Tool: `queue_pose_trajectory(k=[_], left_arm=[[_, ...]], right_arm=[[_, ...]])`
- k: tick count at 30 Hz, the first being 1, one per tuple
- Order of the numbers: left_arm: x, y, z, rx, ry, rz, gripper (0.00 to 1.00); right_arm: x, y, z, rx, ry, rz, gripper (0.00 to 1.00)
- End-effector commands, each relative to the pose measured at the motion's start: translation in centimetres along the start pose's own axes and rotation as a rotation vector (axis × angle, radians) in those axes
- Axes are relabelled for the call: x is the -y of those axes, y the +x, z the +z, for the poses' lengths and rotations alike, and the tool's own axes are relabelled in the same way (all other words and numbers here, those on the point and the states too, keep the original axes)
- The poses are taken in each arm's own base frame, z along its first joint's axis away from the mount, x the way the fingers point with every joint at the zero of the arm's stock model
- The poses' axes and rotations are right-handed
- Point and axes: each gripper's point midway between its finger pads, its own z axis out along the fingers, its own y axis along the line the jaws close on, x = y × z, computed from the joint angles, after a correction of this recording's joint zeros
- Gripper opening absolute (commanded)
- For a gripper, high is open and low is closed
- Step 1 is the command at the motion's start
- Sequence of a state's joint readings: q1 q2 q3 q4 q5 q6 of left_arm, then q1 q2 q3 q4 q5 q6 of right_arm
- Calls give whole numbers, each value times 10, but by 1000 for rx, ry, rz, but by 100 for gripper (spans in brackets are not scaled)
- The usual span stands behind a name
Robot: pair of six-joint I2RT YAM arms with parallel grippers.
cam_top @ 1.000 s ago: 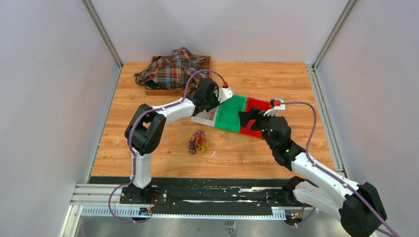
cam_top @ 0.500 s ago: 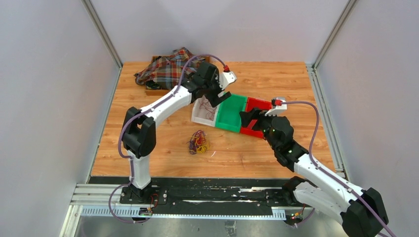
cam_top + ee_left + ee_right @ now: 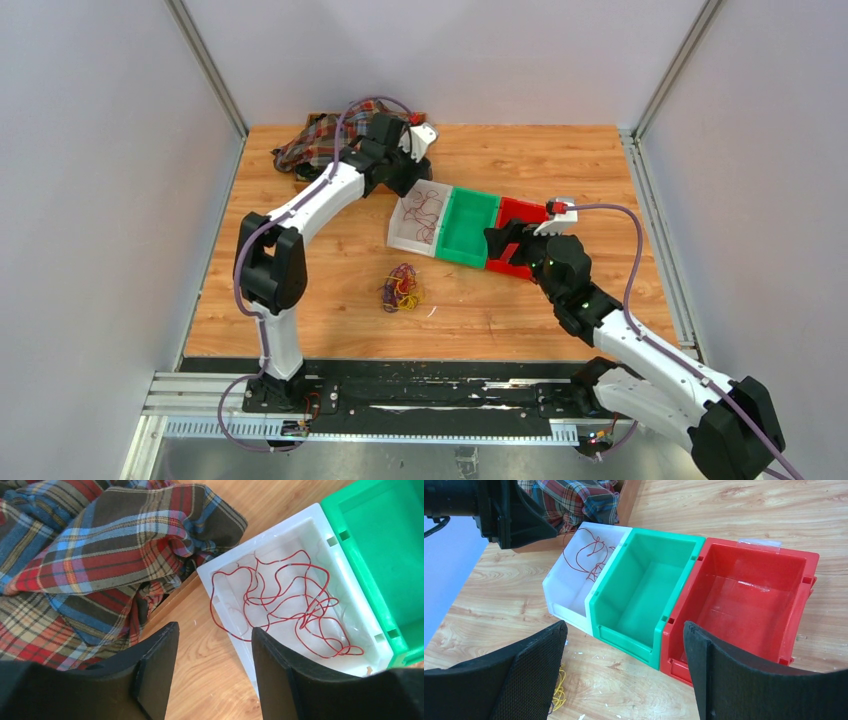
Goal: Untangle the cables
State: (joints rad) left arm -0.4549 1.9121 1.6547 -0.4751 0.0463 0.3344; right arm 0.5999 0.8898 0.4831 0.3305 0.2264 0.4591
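Note:
The tangle of cables (image 3: 400, 288), yellow, dark red and purple loops, lies on the table between the two arms. A few of its yellow strands (image 3: 558, 690) show beside my right finger. One separate red cable (image 3: 285, 597) lies loosely coiled in the white bin (image 3: 260, 535). My left gripper (image 3: 214, 630) hovers open and empty over bare wood between the bin's far-left corner and the plaid cloth (image 3: 100, 555). My right gripper (image 3: 625, 627) is open and empty, high over the table at the green bin (image 3: 644, 587) and red bin (image 3: 744, 595).
The white bin (image 3: 393, 232), green bin (image 3: 470, 240) and red bin (image 3: 522, 210) stand joined in a slanted row mid-table. The plaid cloth (image 3: 320, 145) is heaped over a wooden tray (image 3: 310, 185) at the back left. Grey walls close in the table.
My left arm has swung back and to the left, off the white bin toward the cloth, and its jaws have opened. The red cable now lies uncovered in that bin. My right arm barely moved.

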Motion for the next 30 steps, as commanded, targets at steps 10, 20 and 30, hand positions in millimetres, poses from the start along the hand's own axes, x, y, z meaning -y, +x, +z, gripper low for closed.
queue_pose_trajectory(k=[10,20,30], left_arm=[[-8,33,39,-66,3,-170,56],[-3,28,42,-17,59,-228,33],[-14,29,37,14,-11,-180,22]], right_arm=[[-6,-18,2,46,-20,-2,85],[-6,-14,3,34,-26,4,82],[-7,-6,4,17,-35,17,82]])
